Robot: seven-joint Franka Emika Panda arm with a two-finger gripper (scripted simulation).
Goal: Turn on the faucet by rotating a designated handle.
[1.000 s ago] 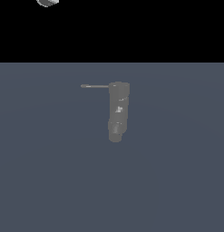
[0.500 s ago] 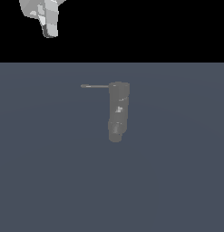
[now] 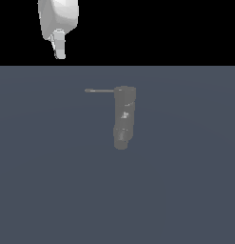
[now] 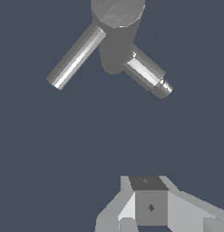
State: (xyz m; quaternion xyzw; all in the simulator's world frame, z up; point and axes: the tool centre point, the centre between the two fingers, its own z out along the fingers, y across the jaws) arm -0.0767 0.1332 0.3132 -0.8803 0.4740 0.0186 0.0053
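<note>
So the dark grey chunky cylindrical faucet column [image 3: 123,117] with the little light specks sits roughly mid-scene on the flat slate-blue floor [image 3: 185,190], a bit toward the upper half of the exterior view, with its rounded end pointing down the picture. The thin straight dark grey rod handle [image 3: 100,90] sticks out sideways from the faucet's top toward the exterior view's left, and it looks level. Nothing is touching the faucet or the handle, and the floor around the faucet is plain all the way out. From the wrist camera the faucet [image 4: 117,27] looks different: a faceted grey top with two cylinders branching off it, a smooth longer one [image 4: 76,56] and a stubbier stepped one [image 4: 147,74]; I honestly can't say for sure which of those matches the rod in the other view. The white robot gripper [image 3: 58,47] hangs well apart from the faucet, up past the handle's free end on the exterior view's left, against the black background [image 3: 161,28]. Most of the arm is cut off by the frame edge, and only a blocky grey chunk of the gripper [image 4: 149,206] shows in the wrist view, so I can't tell whether the claw is spread or pinched together.
</note>
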